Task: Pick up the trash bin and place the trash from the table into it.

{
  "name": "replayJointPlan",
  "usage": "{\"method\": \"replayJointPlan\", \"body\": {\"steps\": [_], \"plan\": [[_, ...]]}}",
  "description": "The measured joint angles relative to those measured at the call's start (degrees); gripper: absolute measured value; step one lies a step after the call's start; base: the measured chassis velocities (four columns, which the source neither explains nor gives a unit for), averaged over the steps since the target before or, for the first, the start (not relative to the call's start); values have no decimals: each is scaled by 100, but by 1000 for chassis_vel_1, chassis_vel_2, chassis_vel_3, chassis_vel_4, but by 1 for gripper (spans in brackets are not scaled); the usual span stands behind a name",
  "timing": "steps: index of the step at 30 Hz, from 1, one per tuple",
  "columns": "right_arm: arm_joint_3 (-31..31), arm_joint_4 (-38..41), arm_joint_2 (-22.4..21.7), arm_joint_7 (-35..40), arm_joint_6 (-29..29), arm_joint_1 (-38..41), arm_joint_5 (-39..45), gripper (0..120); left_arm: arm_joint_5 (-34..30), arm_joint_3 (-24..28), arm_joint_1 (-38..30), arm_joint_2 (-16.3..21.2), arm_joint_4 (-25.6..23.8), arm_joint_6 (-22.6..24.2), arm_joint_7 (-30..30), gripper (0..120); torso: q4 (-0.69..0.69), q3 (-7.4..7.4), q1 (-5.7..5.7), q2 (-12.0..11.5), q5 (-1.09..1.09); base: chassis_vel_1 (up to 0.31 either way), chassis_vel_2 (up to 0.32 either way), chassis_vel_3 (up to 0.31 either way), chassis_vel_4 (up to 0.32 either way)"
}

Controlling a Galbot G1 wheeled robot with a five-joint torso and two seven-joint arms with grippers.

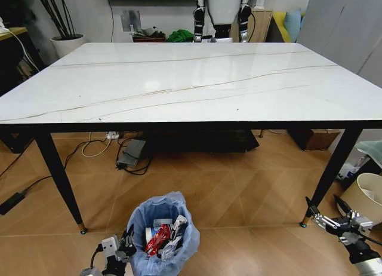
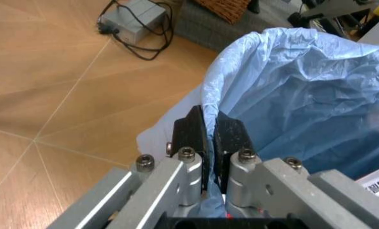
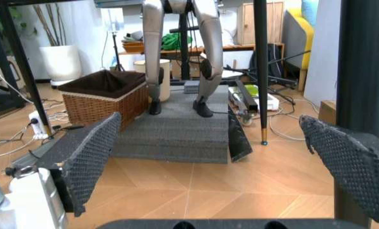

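The round trash bin (image 1: 162, 231), lined with crinkly thin blue plastic, stands upright on the wood floor at 6 o'clock below the marble table (image 1: 179, 79). Left gripper (image 2: 210, 136) pinches its frilly rim. Right gripper (image 1: 327, 216), at 4 o'clock, gapes wide.

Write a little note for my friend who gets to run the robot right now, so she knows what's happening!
Left gripper: shut on the rim of the trash bin, which sits low on the floor before the table.
Right gripper: open, holding nothing, low near the table's front right leg.
Trash: a red wrapper and white pieces lie inside the bin.
Done: the tabletop shows no trash.
Left: nothing obvious. Check whether the bin must be set down.
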Motion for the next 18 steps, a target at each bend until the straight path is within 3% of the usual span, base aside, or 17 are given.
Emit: {"method": "replayJointPlan", "body": {"steps": [18], "plan": [[0,0,0,0,0,0,0,100,93,5,34,18,4,-4,2,0,0,-300,-122,-422,0,0,0,0,0]]}}
